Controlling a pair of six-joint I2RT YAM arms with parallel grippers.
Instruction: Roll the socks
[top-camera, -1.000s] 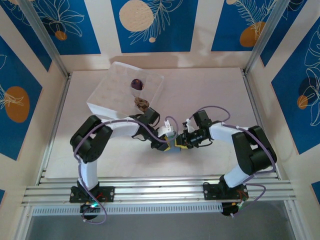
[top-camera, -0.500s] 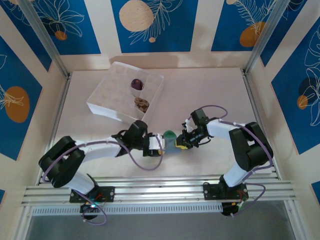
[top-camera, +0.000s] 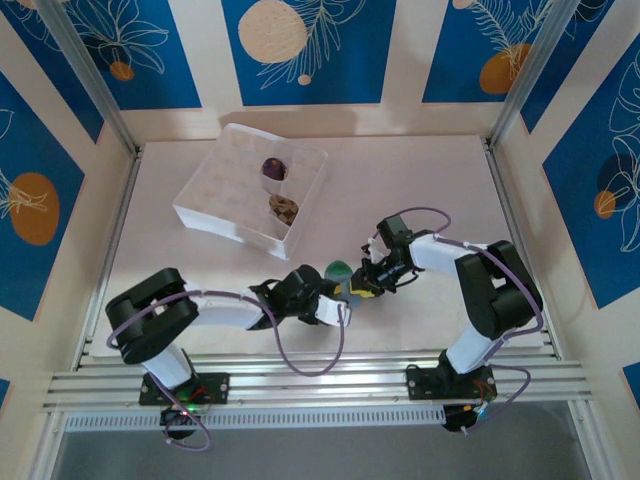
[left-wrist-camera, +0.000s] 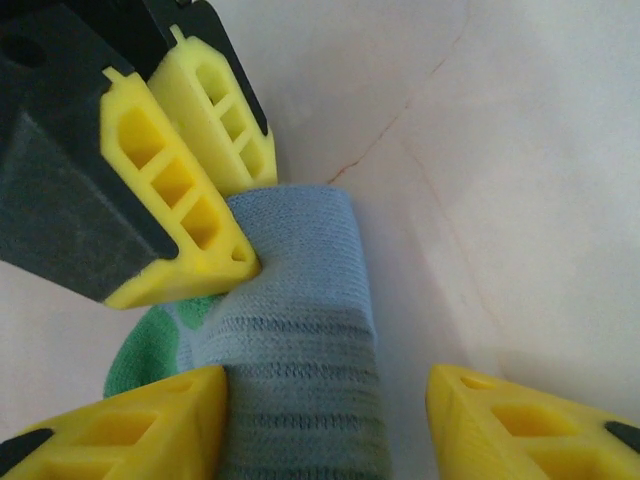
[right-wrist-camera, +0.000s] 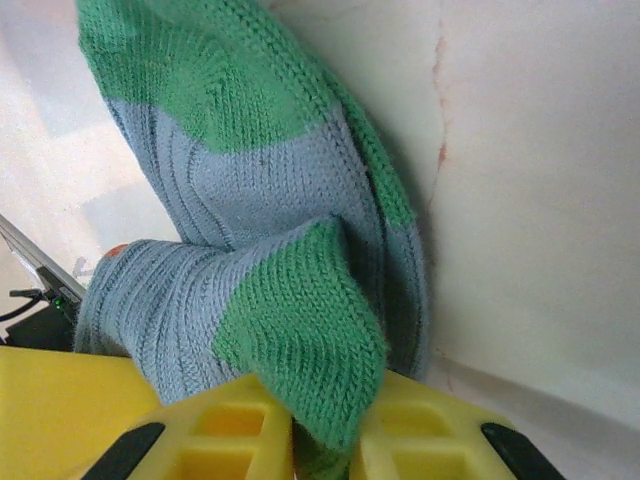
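Observation:
The blue-grey striped sock (top-camera: 340, 272) with green toe and heel patches lies bunched on the table between both grippers. My right gripper (right-wrist-camera: 325, 440) is shut on a green fold of the sock (right-wrist-camera: 250, 180). In the left wrist view my left gripper (left-wrist-camera: 330, 425) stands open around the sock's striped leg (left-wrist-camera: 300, 340); one finger touches the fabric and a gap shows at the other. The right gripper's yellow fingers (left-wrist-camera: 180, 190) pinch the sock at the upper left of that view. From above, the left gripper (top-camera: 335, 302) and right gripper (top-camera: 358, 288) nearly meet.
The white gridded box (top-camera: 215, 205) stands at the back left. It holds the rolled purple sock (top-camera: 273, 167) and the rolled brown sock (top-camera: 284, 207). Aluminium rails run along the table's sides and front edge.
The left arm has swung toward the near side, turning its gripper at the sock. The sock's green toe has come into sight. The right gripper has barely moved.

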